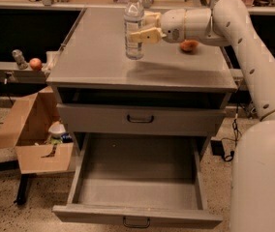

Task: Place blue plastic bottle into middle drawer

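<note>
The blue plastic bottle [133, 25] is clear with a white cap and a pale label. It is upright and lifted a little above the grey cabinet top [99, 57]. My gripper [140, 27] reaches in from the right and is shut on the bottle's middle, one cream finger in front and one behind. The middle drawer [137, 178] is pulled open below, its flat grey floor bare, a dark loop handle at its front edge. A shut drawer front [140, 119] with a like handle sits just above it.
An orange fruit [189, 46] lies on the cabinet top under my wrist. An open cardboard box [31, 134] stands on the floor at the left. A side shelf holds a small red fruit [35, 63]. My white arm and base [263, 153] fill the right side.
</note>
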`<state>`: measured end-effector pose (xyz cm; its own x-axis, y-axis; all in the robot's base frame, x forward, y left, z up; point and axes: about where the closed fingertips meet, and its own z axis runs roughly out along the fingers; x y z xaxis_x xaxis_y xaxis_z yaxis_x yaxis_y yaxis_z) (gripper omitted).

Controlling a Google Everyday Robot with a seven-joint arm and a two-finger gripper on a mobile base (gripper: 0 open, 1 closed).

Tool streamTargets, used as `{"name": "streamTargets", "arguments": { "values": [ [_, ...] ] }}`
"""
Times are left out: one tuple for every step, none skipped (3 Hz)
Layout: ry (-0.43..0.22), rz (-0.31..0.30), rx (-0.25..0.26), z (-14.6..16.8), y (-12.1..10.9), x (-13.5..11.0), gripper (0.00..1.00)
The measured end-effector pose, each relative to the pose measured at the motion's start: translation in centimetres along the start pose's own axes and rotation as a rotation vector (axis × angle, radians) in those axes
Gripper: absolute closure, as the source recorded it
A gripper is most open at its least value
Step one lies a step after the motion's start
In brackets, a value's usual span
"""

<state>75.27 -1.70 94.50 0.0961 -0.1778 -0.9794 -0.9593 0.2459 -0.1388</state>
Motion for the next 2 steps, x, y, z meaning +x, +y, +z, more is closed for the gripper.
{"name": "streamTargets", "arguments": {
  "values": [
    [-0.097,-0.142,-0.082,-1.45,3.34,-4.49,1.00],
    [-0.098,-0.142,-0.083,-1.44,3.35,-4.49,1.00]
  ]
}}
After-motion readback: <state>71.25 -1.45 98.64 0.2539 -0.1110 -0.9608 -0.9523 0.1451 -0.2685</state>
